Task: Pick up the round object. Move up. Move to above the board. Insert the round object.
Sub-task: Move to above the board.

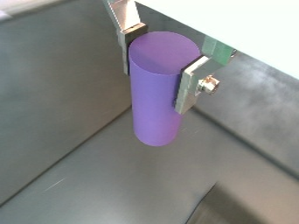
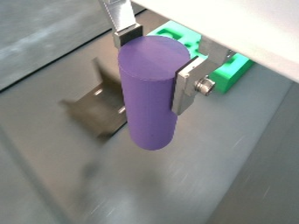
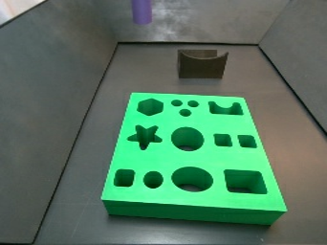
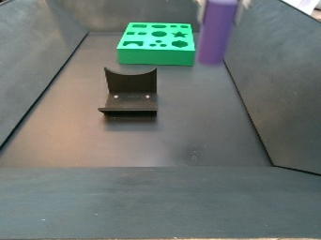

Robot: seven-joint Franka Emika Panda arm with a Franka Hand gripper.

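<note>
My gripper (image 1: 162, 68) is shut on the round object (image 1: 156, 105), a plain purple cylinder peg. It hangs upright between the two silver fingers (image 1: 191, 83), well above the dark floor. Both wrist views show this grip (image 2: 158, 66). In a side view the peg (image 3: 141, 10) shows at the picture's top edge, off beyond the board's far end and not over it. The board (image 3: 166, 158) is a bright green slab with shaped holes, lying flat on the floor. In another side view the peg (image 4: 219, 30) hangs beside the board (image 4: 157, 58), and the fingers are cut off there.
The dark fixture (image 4: 129, 91) with a curved notch stands on the floor between the board and the bin's other end; it also shows in a side view (image 3: 201, 63) and below the peg in a wrist view (image 2: 93, 109). Grey sloping walls (image 3: 76, 77) enclose the floor.
</note>
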